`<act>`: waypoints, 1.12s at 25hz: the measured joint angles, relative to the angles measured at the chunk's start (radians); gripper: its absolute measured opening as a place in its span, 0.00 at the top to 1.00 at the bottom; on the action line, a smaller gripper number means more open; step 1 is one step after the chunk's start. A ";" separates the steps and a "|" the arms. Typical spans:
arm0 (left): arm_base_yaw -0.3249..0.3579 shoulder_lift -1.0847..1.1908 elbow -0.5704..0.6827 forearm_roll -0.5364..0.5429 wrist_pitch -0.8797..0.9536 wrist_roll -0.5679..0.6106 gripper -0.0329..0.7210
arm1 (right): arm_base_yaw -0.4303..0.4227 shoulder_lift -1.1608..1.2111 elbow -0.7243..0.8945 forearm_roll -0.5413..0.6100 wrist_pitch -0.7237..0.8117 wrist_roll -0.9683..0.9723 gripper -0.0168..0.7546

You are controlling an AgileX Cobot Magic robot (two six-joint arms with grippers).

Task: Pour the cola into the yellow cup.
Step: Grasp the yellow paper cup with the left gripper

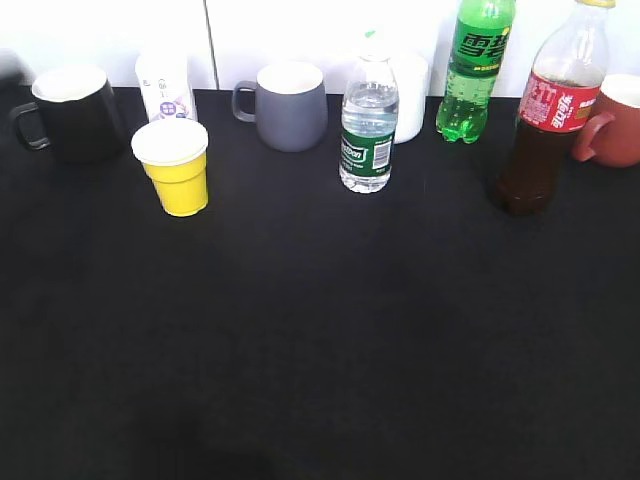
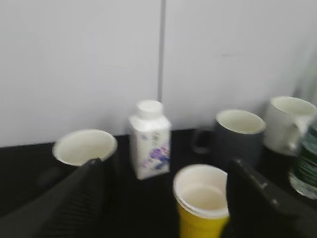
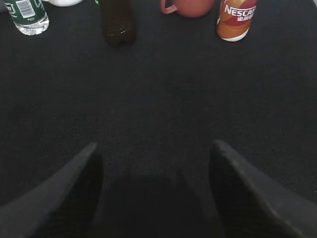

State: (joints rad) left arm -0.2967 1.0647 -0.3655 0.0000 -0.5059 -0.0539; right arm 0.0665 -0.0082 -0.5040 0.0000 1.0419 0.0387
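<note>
The cola bottle [image 1: 545,130], with dark drink, a red label and a yellowish cap, stands upright at the back right; its base shows in the right wrist view [image 3: 118,22]. The yellow cup [image 1: 177,170] stands upright and empty at the back left. Only a blur of my left gripper shows in the exterior view. My left gripper [image 2: 166,163] is open and empty; the yellow cup [image 2: 203,208] lies ahead of it, nearer its right finger. My right gripper [image 3: 154,144] is open and empty over bare black table, well short of the cola.
Along the back stand a black mug [image 1: 70,110], a white carton [image 1: 165,85], a grey mug [image 1: 290,105], a water bottle [image 1: 368,130], a white mug [image 1: 410,80], a green soda bottle [image 1: 475,70] and a dark red mug [image 1: 620,125]. A Nescafe bottle [image 3: 237,20] stands further right.
</note>
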 joint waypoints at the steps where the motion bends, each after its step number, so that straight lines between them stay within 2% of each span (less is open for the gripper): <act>1: -0.024 0.051 0.064 0.000 -0.106 0.000 0.18 | 0.000 0.000 0.000 0.000 0.000 0.000 0.31; 3: -0.035 0.178 0.126 0.028 -0.282 0.000 0.18 | 0.000 0.000 0.000 0.000 0.000 0.000 0.31; 6: -0.036 0.357 0.131 0.182 -0.478 0.000 0.18 | 0.000 0.000 0.000 0.000 0.000 0.000 0.31; 9: -0.036 0.572 0.122 0.188 -0.680 -0.038 0.18 | 0.000 0.000 0.000 0.000 0.000 0.000 0.31; 12: -0.036 0.732 0.058 0.188 -0.694 -0.101 0.17 | 0.000 0.000 0.000 0.000 0.000 0.000 0.31; 14: -0.036 0.799 0.011 0.173 -0.697 -0.105 0.08 | 0.000 0.000 0.000 0.000 0.000 0.000 0.31; 15: -0.036 0.831 -0.013 0.154 -0.698 -0.105 0.07 | 0.000 0.000 0.000 0.000 0.000 0.000 0.31; 20: -0.036 0.956 -0.188 0.137 -0.619 -0.105 0.06 | 0.000 0.000 0.000 0.000 0.000 0.000 0.31; 24: -0.036 1.062 -0.349 0.139 -0.624 -0.101 0.07 | 0.000 0.000 0.000 0.000 0.000 0.000 0.31; 26: -0.035 1.082 -0.379 0.139 -0.626 -0.096 0.12 | 0.000 0.000 0.000 0.000 0.000 0.000 0.31; 28: -0.034 1.083 -0.380 0.143 -0.630 -0.095 0.31 | 0.000 0.000 0.000 0.000 0.000 0.000 0.31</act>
State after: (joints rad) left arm -0.3309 2.1474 -0.7453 0.1430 -1.1360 -0.1487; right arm 0.0665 -0.0082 -0.5040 0.0000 1.0419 0.0387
